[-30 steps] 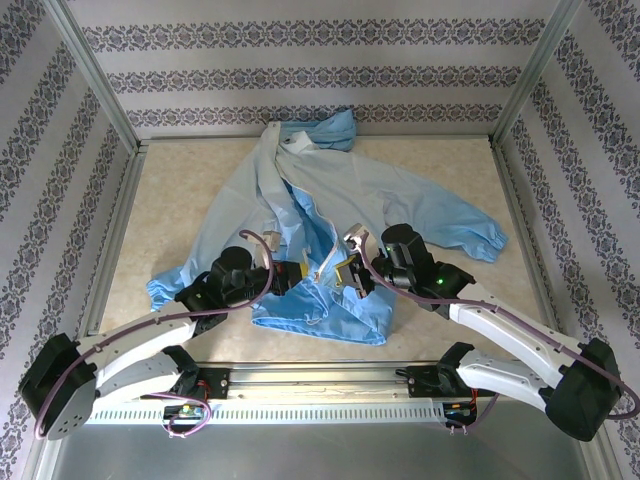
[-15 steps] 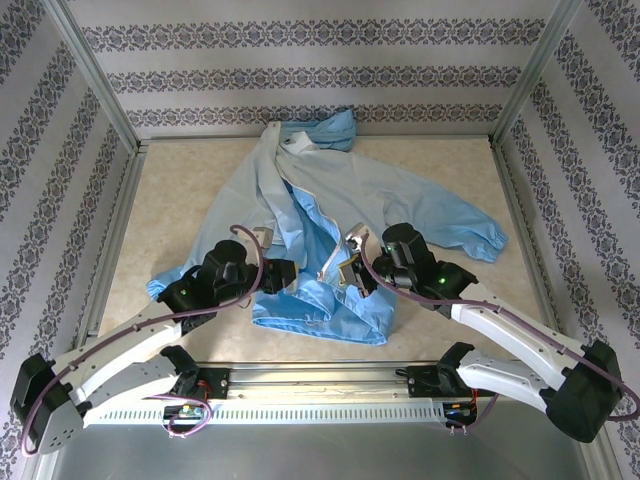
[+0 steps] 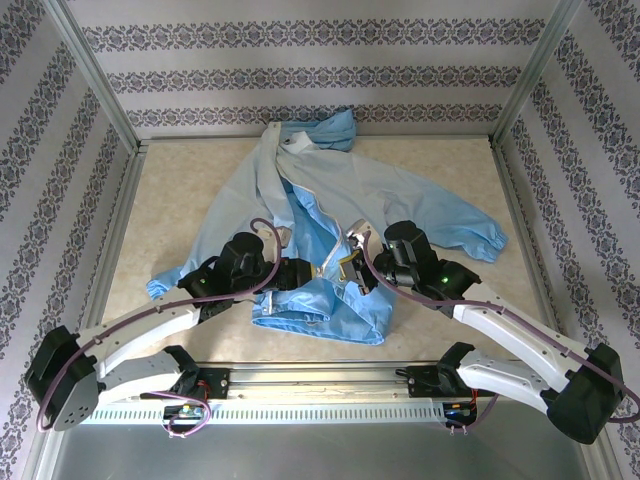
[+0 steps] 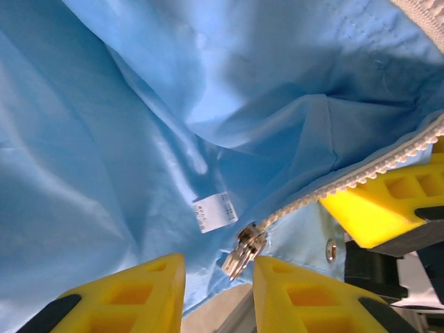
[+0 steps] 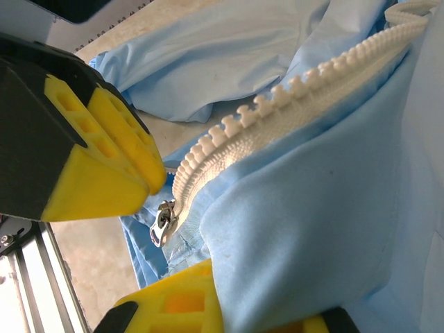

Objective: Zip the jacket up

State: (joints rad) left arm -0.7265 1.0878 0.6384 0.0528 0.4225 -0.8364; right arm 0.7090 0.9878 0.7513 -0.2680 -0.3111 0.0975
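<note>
Unzipped jacket (image 3: 340,190) lay spread on table (image 3: 180,200). My left end effector (image 4: 218,267) stood open astride the zipper slider (image 4: 243,250); my right end effector (image 3: 350,268), just beside the slider, clamped the hem

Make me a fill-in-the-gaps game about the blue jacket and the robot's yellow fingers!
The thin light-blue hooded jacket has a front zipper with ___ teeth. The small silver zipper pull sits between the left gripper's two ___ fingers. The jacket's front is ___, not zipped up.
Missing words: white; yellow; open.
</note>
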